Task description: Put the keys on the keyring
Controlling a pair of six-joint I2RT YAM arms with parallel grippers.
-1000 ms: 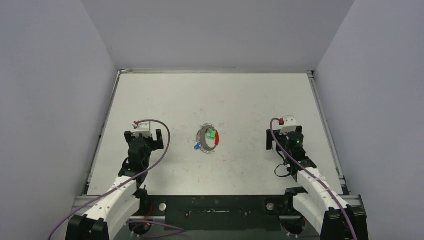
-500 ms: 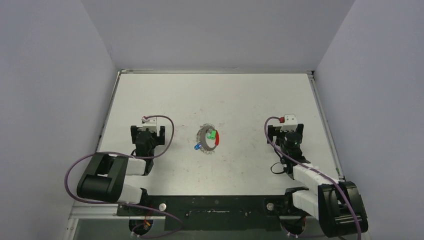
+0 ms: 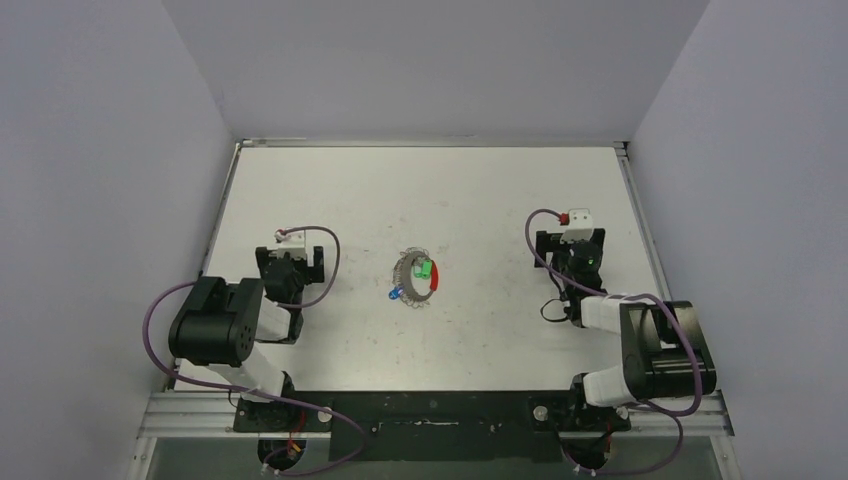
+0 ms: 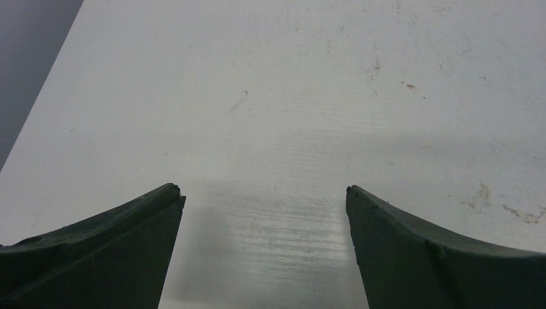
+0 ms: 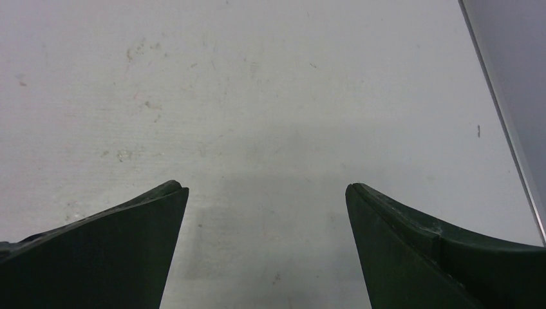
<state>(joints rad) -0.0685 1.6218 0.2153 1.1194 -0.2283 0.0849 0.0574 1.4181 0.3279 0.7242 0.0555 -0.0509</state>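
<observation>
The keyring (image 3: 416, 280), a silvery-grey coil loop with a red section on its right, lies flat at the table's middle in the top view. A green-headed key (image 3: 424, 269) rests inside the loop. A blue-headed key (image 3: 393, 295) lies at the loop's lower-left rim. My left gripper (image 3: 291, 257) stands open to the left of the ring, low over bare table, and its wrist view shows the left gripper (image 4: 264, 190) with nothing between its fingers. My right gripper (image 3: 570, 240) stands open to the right, and the right gripper (image 5: 266, 187) is likewise empty. Neither wrist view shows the keys or the ring.
The white table (image 3: 450, 190) is scuffed and walled in by grey panels on three sides. A metal rail (image 5: 508, 129) runs along its right edge close to my right gripper. Both arms' elbows are folded near the bases at the front edge.
Both arms have folded, their elbows raised near the bases. Each gripper has slid a little farther from the front edge. The keys and ring have not moved.
</observation>
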